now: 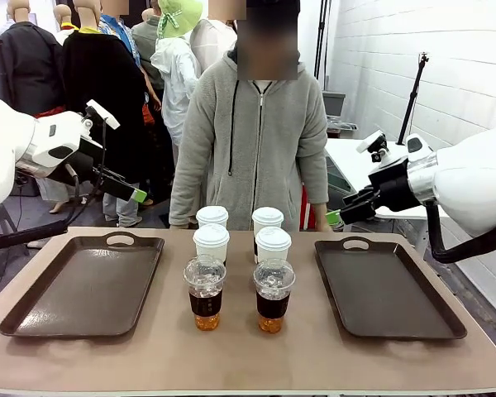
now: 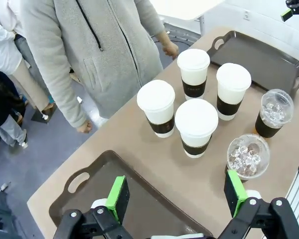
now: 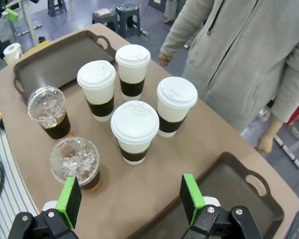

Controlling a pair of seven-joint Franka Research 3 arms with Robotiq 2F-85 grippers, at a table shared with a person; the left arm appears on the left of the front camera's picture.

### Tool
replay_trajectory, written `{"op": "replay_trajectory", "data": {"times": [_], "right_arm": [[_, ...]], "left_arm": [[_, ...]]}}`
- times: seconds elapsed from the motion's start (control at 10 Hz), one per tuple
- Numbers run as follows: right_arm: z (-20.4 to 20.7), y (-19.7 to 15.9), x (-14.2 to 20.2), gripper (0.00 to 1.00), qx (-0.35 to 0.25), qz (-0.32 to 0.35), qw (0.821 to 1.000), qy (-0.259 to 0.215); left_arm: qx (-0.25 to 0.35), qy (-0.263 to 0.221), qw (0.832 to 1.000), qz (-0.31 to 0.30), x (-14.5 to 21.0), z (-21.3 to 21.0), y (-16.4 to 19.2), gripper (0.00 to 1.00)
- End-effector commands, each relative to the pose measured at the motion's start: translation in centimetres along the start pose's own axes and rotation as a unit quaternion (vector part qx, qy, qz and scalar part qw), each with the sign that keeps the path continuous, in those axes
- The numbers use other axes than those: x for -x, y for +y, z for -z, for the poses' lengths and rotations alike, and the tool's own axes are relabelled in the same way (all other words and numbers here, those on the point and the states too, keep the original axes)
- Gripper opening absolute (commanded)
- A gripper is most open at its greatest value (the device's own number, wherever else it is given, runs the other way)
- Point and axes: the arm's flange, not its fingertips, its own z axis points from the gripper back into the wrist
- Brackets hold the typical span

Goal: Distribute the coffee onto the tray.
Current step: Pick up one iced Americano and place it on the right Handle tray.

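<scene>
Both arms are hanging above the table (image 1: 231, 357), one on each side of the cups. The left gripper (image 2: 177, 195) is showing its green pads spread wide with nothing between them, and the right gripper (image 3: 130, 199) is gaping the same way.

All six cups are sitting in a tight block mid-table. The four paper cups (image 1: 211, 242) are on the person's (image 1: 256, 141) side, and the two clear cups (image 1: 205, 289) are on the robot's side. None is on a tray yet, so the first pick looks to be still to come.

I'd start with a clear cup, since nothing is crowding it on the robot's side. The jaws should be coming down around the dark sleeve rather than the thin dome. The cup needs carrying upright and lifting straight up before it is swung away from its neighbours, which are standing just beside it.

The left tray (image 1: 83, 285) and the right tray (image 1: 388, 289), flanking the cups, are lying bare. The clear cups are holding ice over amber liquid. The paper cups are lidded, so I cannot tell how full they are.
</scene>
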Motion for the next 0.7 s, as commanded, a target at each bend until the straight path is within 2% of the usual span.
{"op": "replay_trajectory", "data": {"times": [0.0, 0.1, 0.6], "right_arm": [[0.7, 0.3, 1.1, 1.00, 0.018, 0.001, 1.000, -0.007], [0.0, 0.0, 0.0, 1.00, 0.000, 0.000, 1.000, 0.000], [0.0, 0.0, 0.0, 1.00, 0.000, 0.000, 1.000, 0.000]], "left_arm": [[-0.003, 0.003, 1.000, -0.001, 0.1, 0.0, 0.1, 1.00], [-0.003, 0.003, 1.000, -0.001, 0.1, 0.0, 0.1, 1.00], [-0.003, 0.003, 1.000, -0.001, 0.1, 0.0, 0.1, 1.00]]}}
